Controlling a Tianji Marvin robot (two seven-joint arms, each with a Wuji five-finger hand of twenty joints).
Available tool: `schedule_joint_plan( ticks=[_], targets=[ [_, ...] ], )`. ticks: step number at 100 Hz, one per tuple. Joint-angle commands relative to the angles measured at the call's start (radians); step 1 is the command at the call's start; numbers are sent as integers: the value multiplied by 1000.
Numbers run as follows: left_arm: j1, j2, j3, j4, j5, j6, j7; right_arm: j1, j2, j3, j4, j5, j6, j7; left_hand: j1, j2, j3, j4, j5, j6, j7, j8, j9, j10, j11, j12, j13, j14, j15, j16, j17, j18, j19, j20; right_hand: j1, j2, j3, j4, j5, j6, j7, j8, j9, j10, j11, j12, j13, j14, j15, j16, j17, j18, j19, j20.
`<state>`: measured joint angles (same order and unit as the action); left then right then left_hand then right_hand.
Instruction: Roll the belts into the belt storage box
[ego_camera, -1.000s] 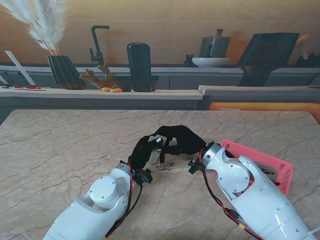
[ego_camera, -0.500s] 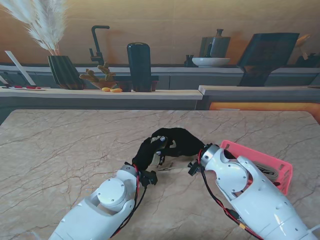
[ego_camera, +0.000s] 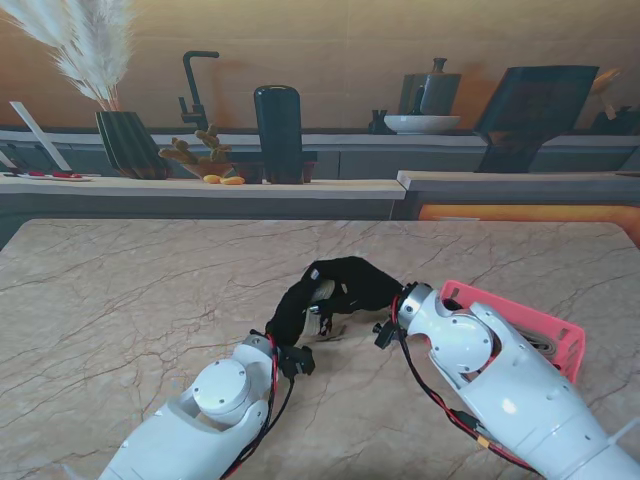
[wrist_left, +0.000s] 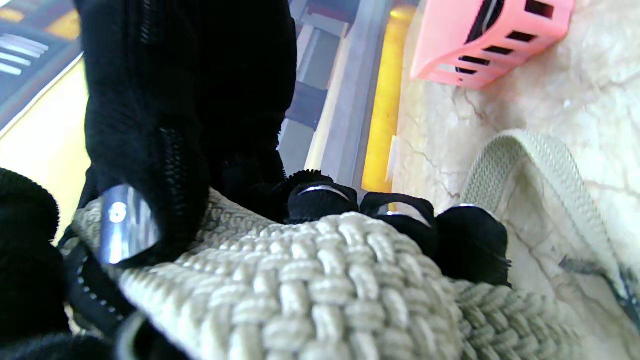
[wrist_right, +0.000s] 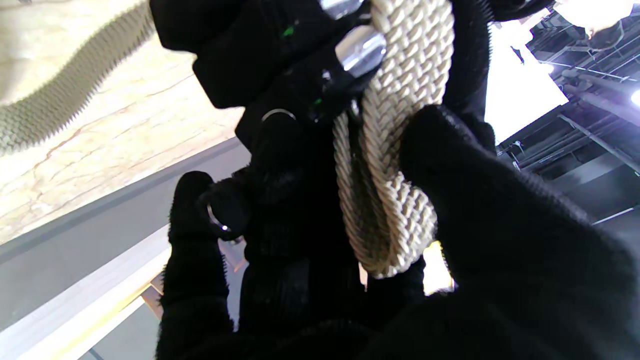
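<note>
Left robot hand (ego_camera: 292, 308): black-gloved, fingers wrapped around the rolled part of the belt (wrist_left: 320, 280), at the middle of the surface (ego_camera: 130, 300).
Right robot hand (ego_camera: 362, 283): black-gloved, meets the left one, also clenched on the same belt coil (wrist_right: 395, 165).
Belt: cream, woven; the coil is held between both hands, a loose tail (wrist_left: 545, 165) lies on the marble.
Storage box (ego_camera: 540, 330): pink, with slots in the wall, on the surface at the right, just beside the right forearm; a rolled thing lies inside, too small to make out.
</note>
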<state>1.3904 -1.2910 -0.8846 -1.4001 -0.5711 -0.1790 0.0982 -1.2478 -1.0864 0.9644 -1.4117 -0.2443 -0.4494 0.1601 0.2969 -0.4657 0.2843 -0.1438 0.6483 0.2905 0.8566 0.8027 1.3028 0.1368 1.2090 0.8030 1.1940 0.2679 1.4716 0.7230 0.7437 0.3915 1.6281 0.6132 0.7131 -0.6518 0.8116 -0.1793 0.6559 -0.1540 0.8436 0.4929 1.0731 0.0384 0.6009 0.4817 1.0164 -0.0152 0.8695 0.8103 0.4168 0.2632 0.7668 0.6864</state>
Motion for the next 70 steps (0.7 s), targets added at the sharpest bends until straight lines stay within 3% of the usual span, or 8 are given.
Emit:
schedule_joint_plan(
  ticks=[1,8,14,25,35,41,51,70],
  targets=[
    [-2,-27,-4,-49,1,-7,-10,-16,-24,-29,17,-34,-14,-14,19,46,-4,34,10,-151,11,-31,-105,-65,-67,32,25,17,100,75,-79,20,-34,42,48,-24,25,-15,153,-290,191,-6,88,-55,-10,-8,-25,4,-169,-49,12,-15,26,23],
    [4,-30,-9,-52,-16,-16,3,-14,-24,-29,19,-42,-13,-14,27,43,3,36,-35,-165,-105,-106,-192,-26,-202,-3,-96,74,-63,96,-198,21,-159,59,45,-31,50,-22,158,-282,205,-20,114,-55,-38,-31,5,1,-205,-77,21,-22,34,18],
    [8,-31,-16,-56,-18,-16,12,-20,-24,-20,15,-51,-7,-22,39,47,-2,39,-83,-177,-204,-169,-268,-7,-312,-29,-167,95,-162,94,-262,19,-230,60,44,-38,65,-26,164,-272,214,-23,141,-51,-57,-51,42,2,-237,-104,32,-33,42,14],
    [10,-32,-25,-54,-6,-19,31,-38,-21,11,-6,-74,-7,-29,95,81,-84,57,-144,-198,-330,-263,-386,2,-535,-118,-275,62,-324,73,-342,-13,-346,27,38,-68,99,-35,184,-262,227,-39,171,-56,-75,-71,77,4,-280,-129,42,-36,51,9],
    [13,-35,-32,-53,-1,-22,51,-62,-22,41,-29,-127,-24,-73,135,97,-127,69,-181,-218,-403,-305,-476,16,-702,-207,-430,43,-605,11,-430,-25,-473,-25,24,-85,126,-42,188,-277,242,-51,181,-70,-82,-75,90,2,-289,-127,56,-35,64,8],
    [12,-32,-37,-48,-2,-27,41,-76,-25,57,-44,-154,-34,-104,154,114,-151,76,-214,-242,-444,-324,-540,10,-798,-265,-540,3,-813,-50,-476,-45,-531,-44,20,-87,131,-42,187,-283,247,-53,184,-73,-82,-75,94,0,-289,-125,62,-34,70,9],
    [12,-30,-42,-45,-1,-39,35,-96,-29,83,-70,-188,-40,-142,181,120,-185,83,-206,-262,-473,-338,-570,17,-892,-339,-602,-26,-996,-121,-534,-42,-652,-63,16,-86,137,-42,178,-289,254,-54,182,-78,-80,-73,94,-2,-288,-122,61,-31,75,9],
    [10,-20,-48,-40,5,-50,0,-120,-38,116,-103,-203,-29,-188,204,126,-206,89,-214,-258,-526,-369,-566,29,-951,-395,-605,-45,-1107,-188,-553,-71,-757,-86,10,-95,149,-37,176,-291,262,-63,182,-77,-75,-75,93,-1,-280,-110,60,-28,81,7]
  ],
)
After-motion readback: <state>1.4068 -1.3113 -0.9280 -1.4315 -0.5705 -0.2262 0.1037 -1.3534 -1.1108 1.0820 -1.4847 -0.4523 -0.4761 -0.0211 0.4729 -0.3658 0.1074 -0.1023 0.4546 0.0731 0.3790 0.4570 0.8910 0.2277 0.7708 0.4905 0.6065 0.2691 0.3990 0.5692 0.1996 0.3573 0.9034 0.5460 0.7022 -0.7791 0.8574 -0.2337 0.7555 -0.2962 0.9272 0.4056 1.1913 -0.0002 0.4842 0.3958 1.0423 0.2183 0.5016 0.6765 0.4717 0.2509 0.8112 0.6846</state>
